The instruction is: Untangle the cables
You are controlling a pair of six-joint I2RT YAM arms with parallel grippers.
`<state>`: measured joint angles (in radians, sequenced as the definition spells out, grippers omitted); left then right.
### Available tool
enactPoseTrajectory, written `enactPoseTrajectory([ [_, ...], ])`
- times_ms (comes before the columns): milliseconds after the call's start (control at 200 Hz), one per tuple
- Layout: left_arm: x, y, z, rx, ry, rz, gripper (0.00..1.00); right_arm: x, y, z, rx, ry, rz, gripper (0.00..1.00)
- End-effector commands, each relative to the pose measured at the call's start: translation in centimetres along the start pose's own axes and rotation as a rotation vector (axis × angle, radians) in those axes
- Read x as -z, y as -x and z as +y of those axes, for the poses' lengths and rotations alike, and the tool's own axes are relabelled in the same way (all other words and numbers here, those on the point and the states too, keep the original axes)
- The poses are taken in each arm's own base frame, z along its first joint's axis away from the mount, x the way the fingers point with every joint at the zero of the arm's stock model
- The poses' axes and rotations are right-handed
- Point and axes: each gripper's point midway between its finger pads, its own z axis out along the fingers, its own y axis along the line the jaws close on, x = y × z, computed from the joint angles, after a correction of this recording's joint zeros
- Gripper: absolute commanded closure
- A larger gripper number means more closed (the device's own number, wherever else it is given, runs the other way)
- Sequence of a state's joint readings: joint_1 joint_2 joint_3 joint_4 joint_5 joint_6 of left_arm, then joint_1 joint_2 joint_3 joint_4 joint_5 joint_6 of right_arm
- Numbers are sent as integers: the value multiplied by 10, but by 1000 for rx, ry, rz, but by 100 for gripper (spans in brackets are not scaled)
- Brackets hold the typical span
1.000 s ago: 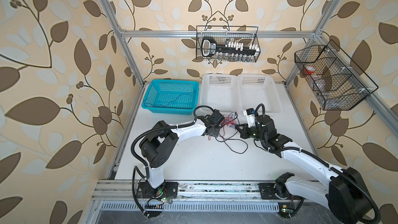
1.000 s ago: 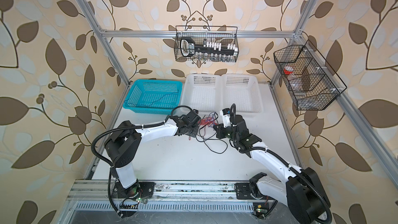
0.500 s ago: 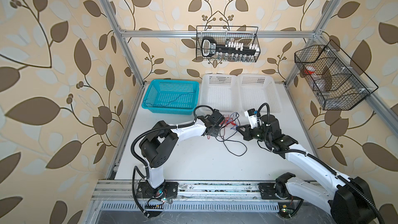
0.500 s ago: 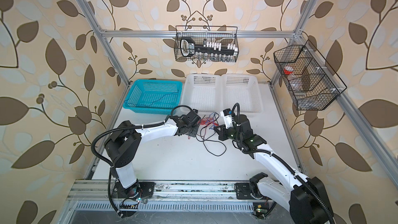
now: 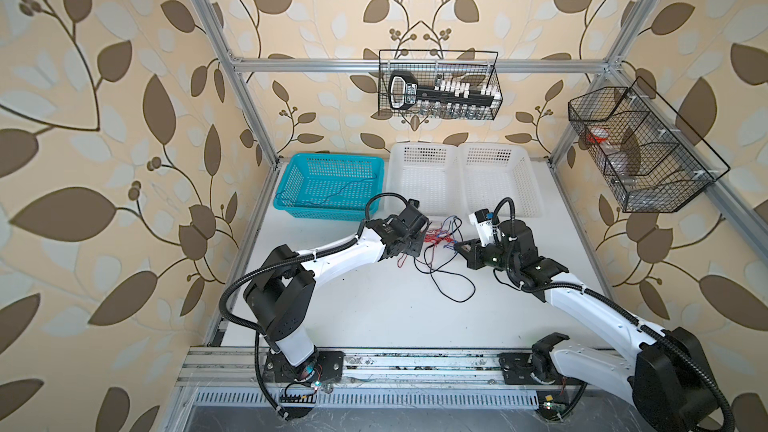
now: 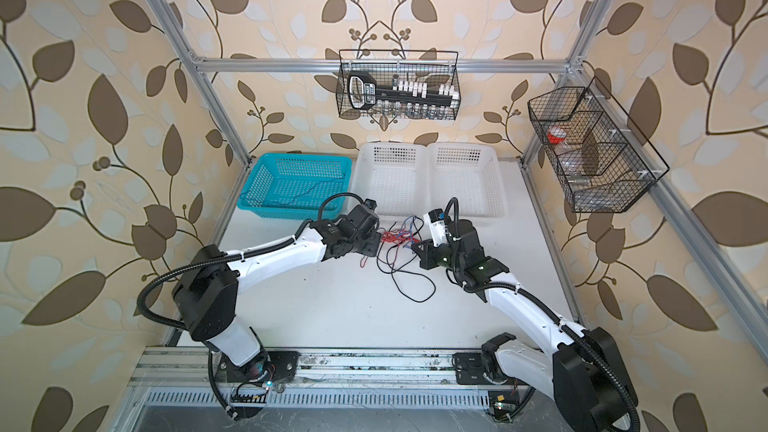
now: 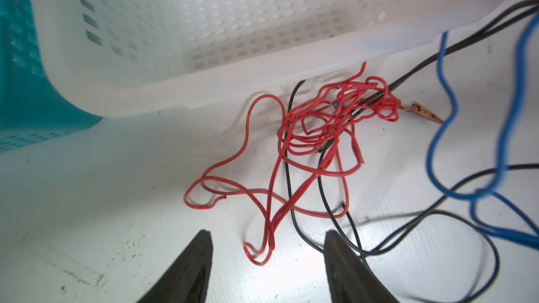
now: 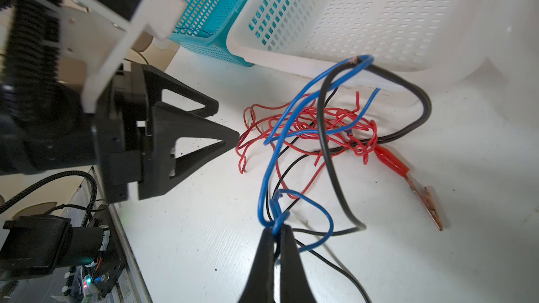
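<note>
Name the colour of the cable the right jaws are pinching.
Blue cable, clearest in the right wrist view.

My fingers (image 7: 189,272) are matt black plastic. The cables (image 7: 326,118) wear glossy plastic sheaths; the clip (image 7: 421,113) is tarnished metal. Basket (image 7: 233,83): smooth perforated plastic. Table (image 7: 102,176): matt, scuffed.

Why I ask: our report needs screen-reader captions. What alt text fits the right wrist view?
The shut right gripper pinches a blue cable that runs into a tangle of red cables and black cables on the white table, beside a white basket. The open left gripper points at the tangle; a red alligator clip lies at its edge.
</note>
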<state>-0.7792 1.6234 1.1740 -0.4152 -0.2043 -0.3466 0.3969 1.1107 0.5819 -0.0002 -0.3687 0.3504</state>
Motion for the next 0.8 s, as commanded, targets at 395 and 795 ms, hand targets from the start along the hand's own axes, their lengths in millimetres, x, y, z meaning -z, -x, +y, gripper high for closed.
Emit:
enactPoseTrajectory([
  [395, 43, 39, -46, 70, -287, -141, 43, 2, 20, 21, 20, 109, -73, 100],
  [795, 24, 48, -70, 72, -367, -132, 51, -1, 20, 29, 21, 139, -74, 100],
])
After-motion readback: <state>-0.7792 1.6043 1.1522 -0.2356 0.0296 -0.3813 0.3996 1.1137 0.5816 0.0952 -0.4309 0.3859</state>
